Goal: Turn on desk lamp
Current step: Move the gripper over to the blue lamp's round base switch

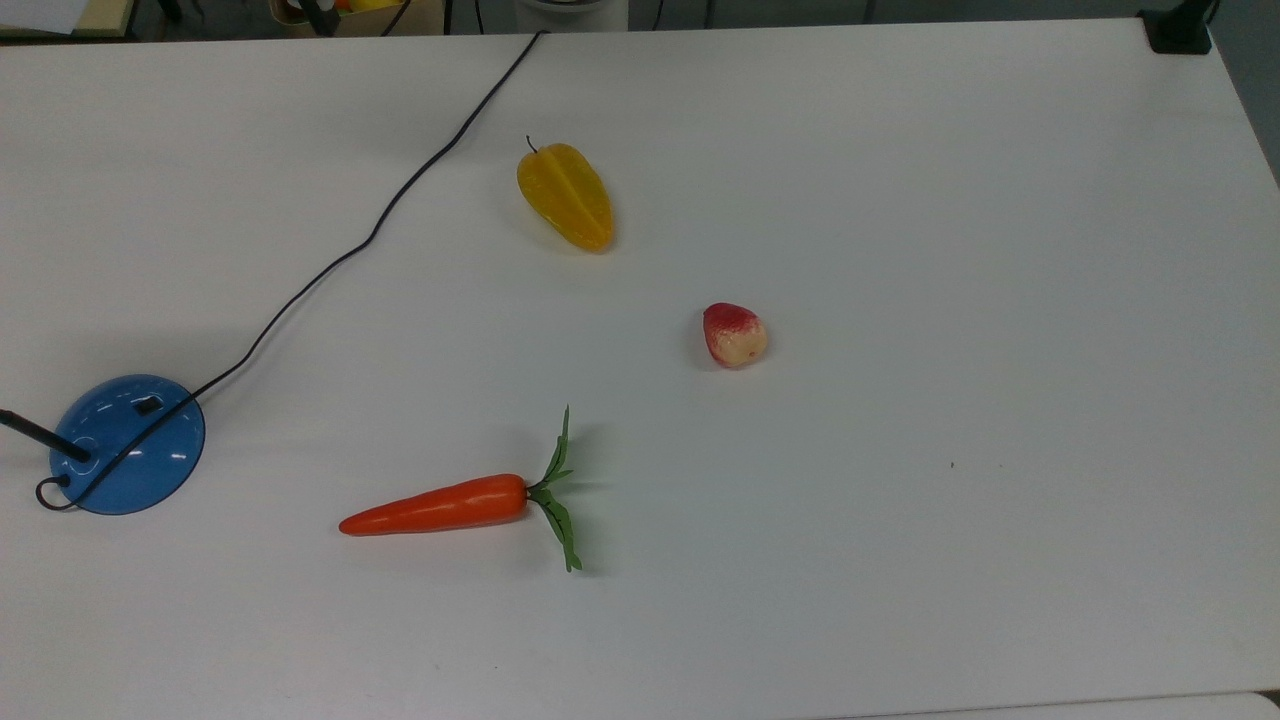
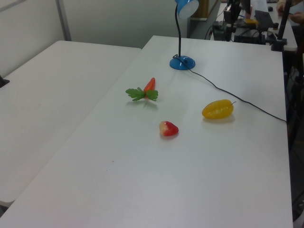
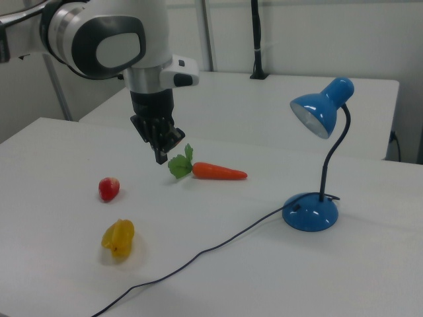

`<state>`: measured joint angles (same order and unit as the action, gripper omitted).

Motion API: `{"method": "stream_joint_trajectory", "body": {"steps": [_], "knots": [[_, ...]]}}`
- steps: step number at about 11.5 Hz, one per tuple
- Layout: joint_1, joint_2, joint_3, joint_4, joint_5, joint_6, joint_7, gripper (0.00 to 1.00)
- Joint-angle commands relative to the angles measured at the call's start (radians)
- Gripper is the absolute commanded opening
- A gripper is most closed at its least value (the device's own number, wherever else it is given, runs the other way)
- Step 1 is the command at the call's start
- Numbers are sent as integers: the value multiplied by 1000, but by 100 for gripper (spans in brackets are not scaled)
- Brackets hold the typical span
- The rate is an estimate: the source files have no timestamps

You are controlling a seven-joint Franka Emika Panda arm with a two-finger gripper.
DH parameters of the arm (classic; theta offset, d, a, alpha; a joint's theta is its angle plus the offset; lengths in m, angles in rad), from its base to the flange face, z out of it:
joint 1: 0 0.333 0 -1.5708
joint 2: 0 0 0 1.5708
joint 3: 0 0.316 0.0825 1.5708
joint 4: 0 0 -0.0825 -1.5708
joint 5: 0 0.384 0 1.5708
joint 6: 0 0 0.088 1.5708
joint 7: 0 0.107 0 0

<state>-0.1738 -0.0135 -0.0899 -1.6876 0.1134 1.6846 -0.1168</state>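
The desk lamp stands at the top view's left edge on its glossy blue dome base (image 1: 125, 445), which carries a small black switch (image 1: 148, 405). Its black cord (image 1: 380, 215) runs away to the table's far edge. In the right view the lamp base (image 3: 310, 211) sits at the right, with a thin curved stem and a blue shade (image 3: 320, 109) above it; the shade shows no glow. My gripper (image 3: 160, 157) hangs shut and empty above the table, well to the right view's left of the lamp, high up by the top view's upper table edge.
An orange carrot (image 1: 440, 505) with green leaves, a red-and-cream strawberry (image 1: 735, 335) and a yellow starfruit (image 1: 565, 195) lie spread over the white table (image 1: 950, 250). A second white table (image 2: 52, 90) adjoins it on the left view's left.
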Motion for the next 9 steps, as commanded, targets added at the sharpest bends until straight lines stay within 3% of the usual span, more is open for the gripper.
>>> {"method": "stream_joint_trajectory", "body": {"steps": [1, 4, 9], "knots": [[25, 18, -2, -43, 25, 119, 63, 0], [24, 104, 10, -66, 19, 283, 127, 0], [-41, 243, 3, -63, -1, 571, 217, 0]]}}
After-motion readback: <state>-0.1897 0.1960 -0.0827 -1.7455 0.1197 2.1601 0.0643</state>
